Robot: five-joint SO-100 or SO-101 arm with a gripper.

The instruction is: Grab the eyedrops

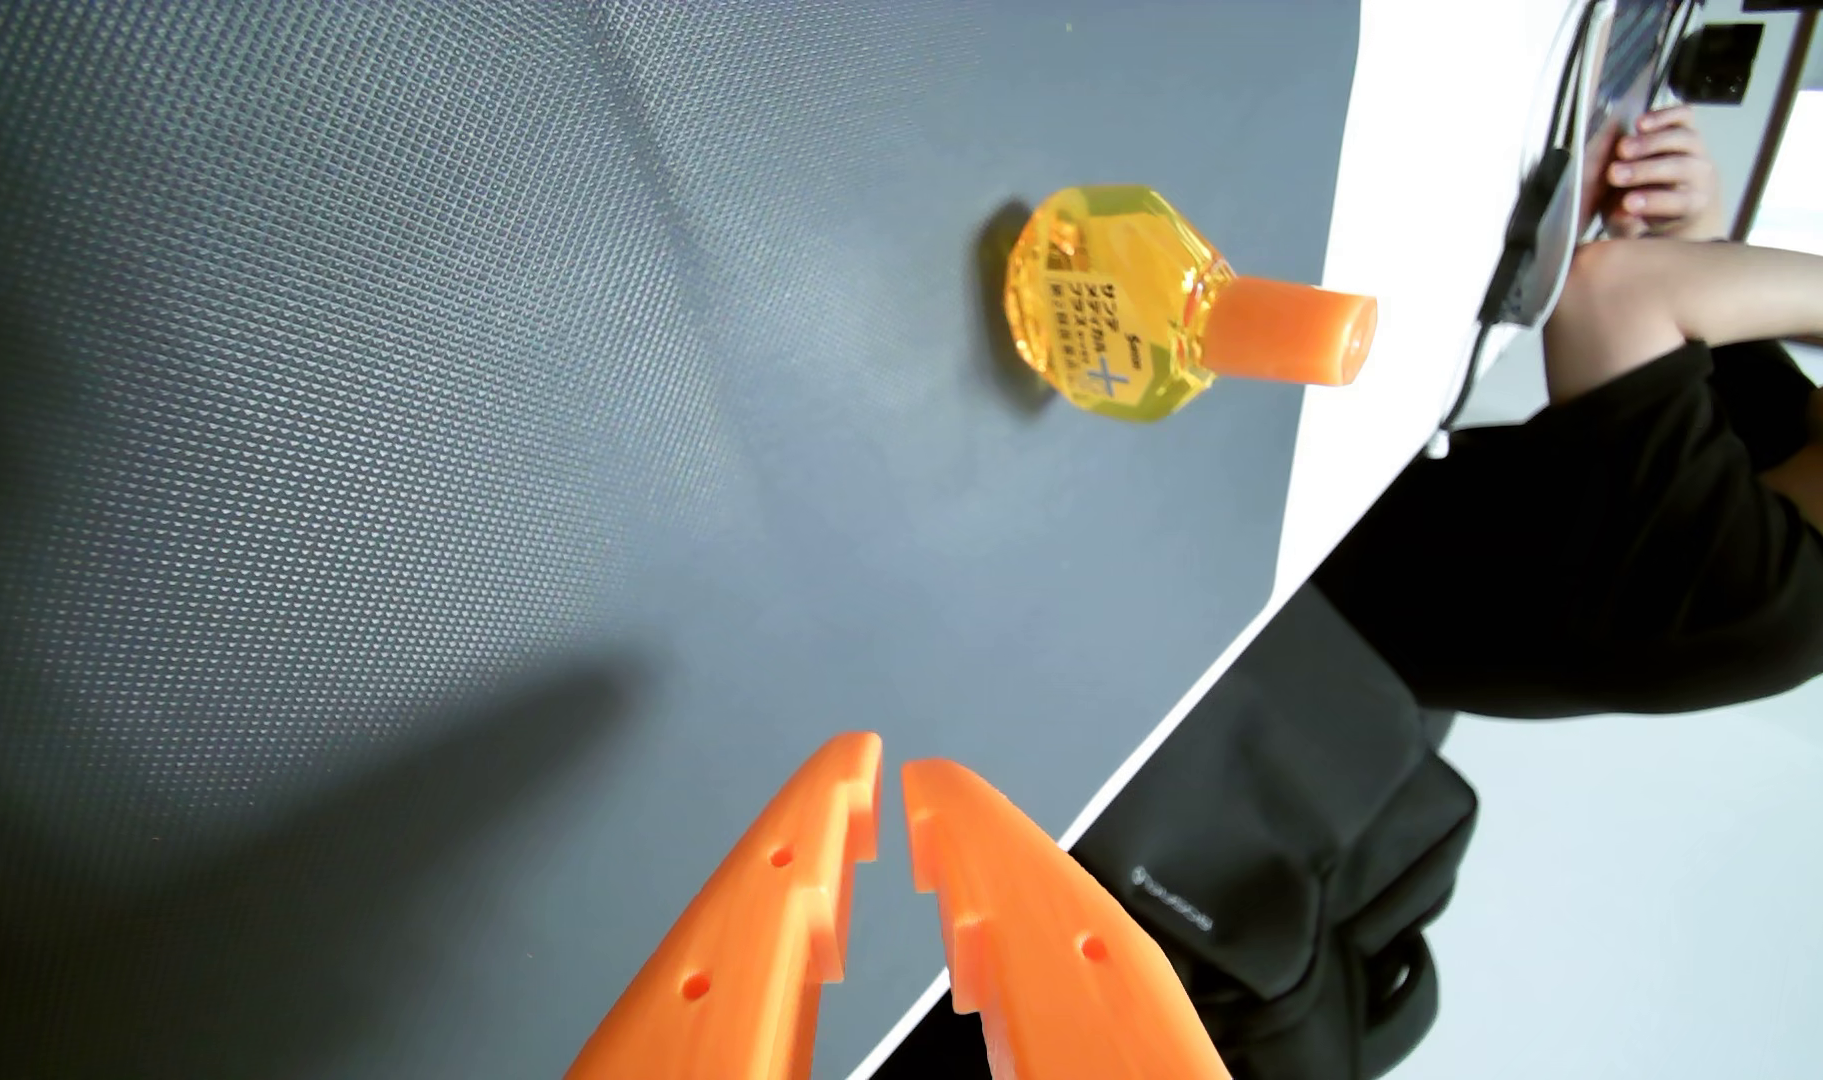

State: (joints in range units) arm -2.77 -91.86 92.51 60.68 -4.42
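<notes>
A small clear yellow eyedrops bottle [1109,301] with a faceted body, printed label and orange cap [1291,330] sits on a dark grey textured mat [419,415], near its edge. Well apart from it, the orange gripper [891,763] enters from the bottom edge, fingertips nearly together, holding nothing. A person's arm [1717,301] is partly cut off at right.

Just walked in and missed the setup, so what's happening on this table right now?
A robot arm's orange gripper hangs over a dark textured mat, its fingers nearly closed and holding nothing. The eyedrops, a yellow bottle with an orange cap, sit on the mat apart from the gripper, untouched. A person in black is at the table's edge.
</notes>
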